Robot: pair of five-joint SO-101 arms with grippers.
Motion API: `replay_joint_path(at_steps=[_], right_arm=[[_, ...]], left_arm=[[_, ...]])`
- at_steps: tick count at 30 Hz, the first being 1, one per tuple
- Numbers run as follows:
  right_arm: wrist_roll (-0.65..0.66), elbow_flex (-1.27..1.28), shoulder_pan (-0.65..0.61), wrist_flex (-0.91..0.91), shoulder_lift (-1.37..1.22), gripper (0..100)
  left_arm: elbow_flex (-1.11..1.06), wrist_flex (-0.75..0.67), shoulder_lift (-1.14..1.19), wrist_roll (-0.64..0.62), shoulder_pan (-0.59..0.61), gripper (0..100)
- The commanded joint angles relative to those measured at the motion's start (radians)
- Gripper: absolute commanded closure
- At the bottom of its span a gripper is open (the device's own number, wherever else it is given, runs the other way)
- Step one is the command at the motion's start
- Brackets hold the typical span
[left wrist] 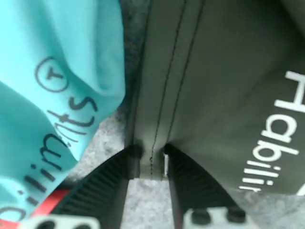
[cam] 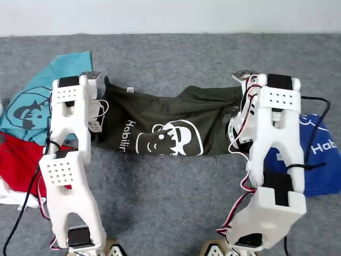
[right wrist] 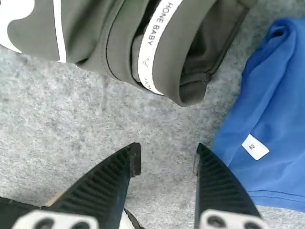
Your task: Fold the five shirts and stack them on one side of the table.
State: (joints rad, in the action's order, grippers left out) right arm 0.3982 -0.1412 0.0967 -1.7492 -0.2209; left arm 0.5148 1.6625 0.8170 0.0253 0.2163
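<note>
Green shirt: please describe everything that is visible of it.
The green shirt is dark olive soft cloth with a white cartoon face and lettering. It lies loosely bunched across the middle of the grey table. The left tool is partly open astride its stitched hem; the right tool hangs open beside its rolled other end, not touching.

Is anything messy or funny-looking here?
Yes. The dark green shirt is scrunched up in the middle of the table, not flat, with the left gripper at its edge. The teal shirt and red shirt lie in a crumpled heap beside it.
</note>
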Motion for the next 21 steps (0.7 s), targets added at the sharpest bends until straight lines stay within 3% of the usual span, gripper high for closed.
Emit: replay_joint_path(at_steps=[1,11,14,21], right_arm=[[0.011,0.044,-0.002,0.025,0.045,81.2],[0.005,0.301,-0.005,0.271,0.048,81.2],[0.005,0.304,-0.002,0.352,0.048,85.7],[-0.012,0.287,-0.031,0.331,0.082,85.3]], left_arm=[[0.004,-0.017,-0.003,-0.005,0.018,91],[0.008,-0.032,-0.003,-0.008,0.018,91],[0.004,-0.043,-0.003,-0.008,0.017,91],[0.004,-0.040,-0.003,-0.008,0.018,91]])
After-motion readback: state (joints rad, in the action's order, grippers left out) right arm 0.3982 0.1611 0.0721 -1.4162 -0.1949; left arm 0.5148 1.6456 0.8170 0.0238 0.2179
